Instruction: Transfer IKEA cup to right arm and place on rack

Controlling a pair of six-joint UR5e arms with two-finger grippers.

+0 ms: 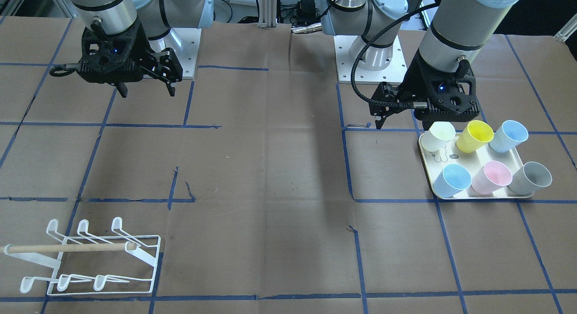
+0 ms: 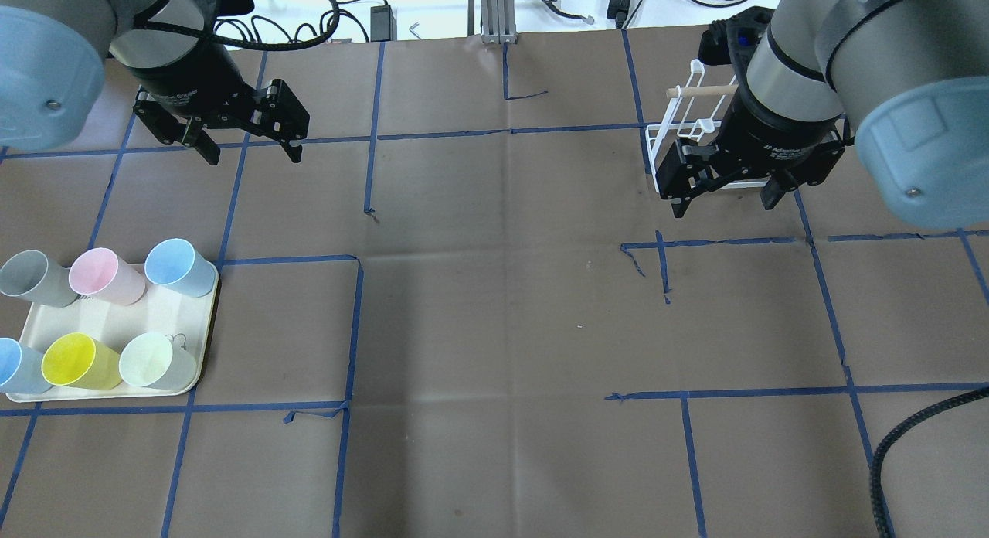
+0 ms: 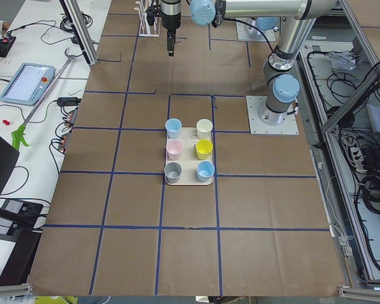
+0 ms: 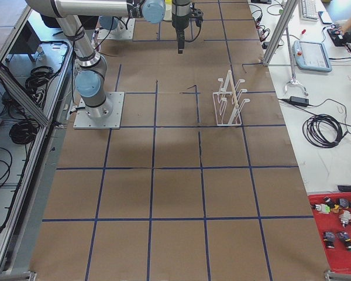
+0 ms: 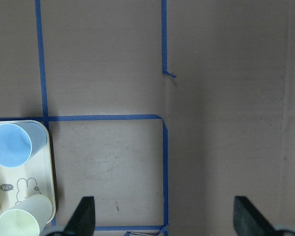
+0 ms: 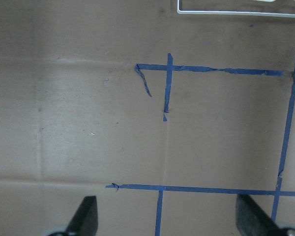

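Looking across the counter [image 2: 494,329], you can see that neither hand grips anything. The left hand [image 2: 253,155] hangs over bare counter with its fingers spread wide, near the tray [image 2: 100,321] and off its far right corner. It touches none of the cups.

All six cups stand mouth up on that tray, at the left side of the counter, in two rows of three. The far row holds the grey cup [image 2: 31,277], the pink cup [image 2: 104,275] and a blue cup [image 2: 178,266]. The near row holds a second blue cup [image 2: 15,366], the yellow cup [image 2: 77,362] and the pale cup [image 2: 154,360].

The right hand [image 2: 725,206] is likewise spread open, above the counter just on the near side of the rack [image 1: 90,260]. From overhead it covers part of the rack, so you cannot be sure how much gap lies between them; it looks clear of the wire. The rack stands at the far right of the counter, its wooden handle on top, well apart from the tray.
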